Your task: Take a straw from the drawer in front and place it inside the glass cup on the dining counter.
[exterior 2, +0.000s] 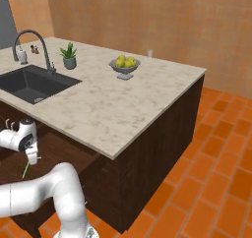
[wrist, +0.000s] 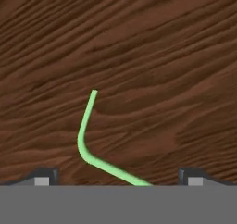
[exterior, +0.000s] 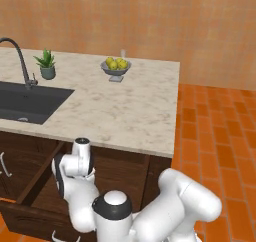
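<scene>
Beige marble surface with grey veins, set over dark-brown cabinets; orange tiled floor to one side and an orange-tan wall behind.

Sink: dark basin sunk into the surface, with a curved dark faucet at its edge.

Potted plant: small green plant in a grey pot, just beside the faucet.

Fruit bowl: grey footed bowl of yellow lemons, toward the far edge of the surface.

Glass cup: small clear tumbler, upright near the far edge of the surface, behind the fruit bowl and apart from it. It is faint and small in the left base view.

Drawer: dark-brown wood, pulled out below the front edge of the surface, to the right of the sink. Its wood-grain bottom shows in the hand view.

Straw: thin and light green, bent partway along rather than straight, lying on the drawer bottom. In the hand view it runs from mid-frame down to the lower edge between the two fingertips. A short green length also shows below the hand in the right base view.

Hand: lowered into the open drawer, pointing down. Fingers spread wide, one to each side of the straw, with neither tip touching it. Nothing is held.
</scene>
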### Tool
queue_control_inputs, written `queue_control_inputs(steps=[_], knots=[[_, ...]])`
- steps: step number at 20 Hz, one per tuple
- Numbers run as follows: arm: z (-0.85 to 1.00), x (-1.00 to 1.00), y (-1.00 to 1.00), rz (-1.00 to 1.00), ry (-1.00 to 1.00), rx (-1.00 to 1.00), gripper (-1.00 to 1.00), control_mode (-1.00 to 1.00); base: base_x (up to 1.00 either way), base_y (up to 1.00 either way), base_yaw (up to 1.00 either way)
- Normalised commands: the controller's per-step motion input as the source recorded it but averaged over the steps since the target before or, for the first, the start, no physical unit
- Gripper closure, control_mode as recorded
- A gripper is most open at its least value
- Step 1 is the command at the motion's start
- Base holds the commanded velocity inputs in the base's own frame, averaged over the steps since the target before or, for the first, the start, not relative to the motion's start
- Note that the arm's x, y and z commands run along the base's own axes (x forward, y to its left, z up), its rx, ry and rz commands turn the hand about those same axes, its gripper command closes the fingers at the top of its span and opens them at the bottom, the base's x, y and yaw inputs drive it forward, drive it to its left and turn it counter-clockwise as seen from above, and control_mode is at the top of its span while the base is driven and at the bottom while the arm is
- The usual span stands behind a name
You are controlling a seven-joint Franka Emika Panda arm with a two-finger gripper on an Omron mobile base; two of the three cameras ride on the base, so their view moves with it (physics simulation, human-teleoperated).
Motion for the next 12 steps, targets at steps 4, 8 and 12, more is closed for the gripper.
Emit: queue_control_inputs(steps=[4,8,12], knots=[[-0.6,0.01,0.1,0.02,0.0,-0.08,-1.0,-1.0,0.0,0.0,0.0],[-0.61,0.0,0.21,0.01,0.0,-0.08,-1.0,-1.0,0.0,0.0,0.0],[-0.06,0.09,0.03,0.03,-0.07,0.0,-1.0,-1.0,0.0,0.0,0.0]])
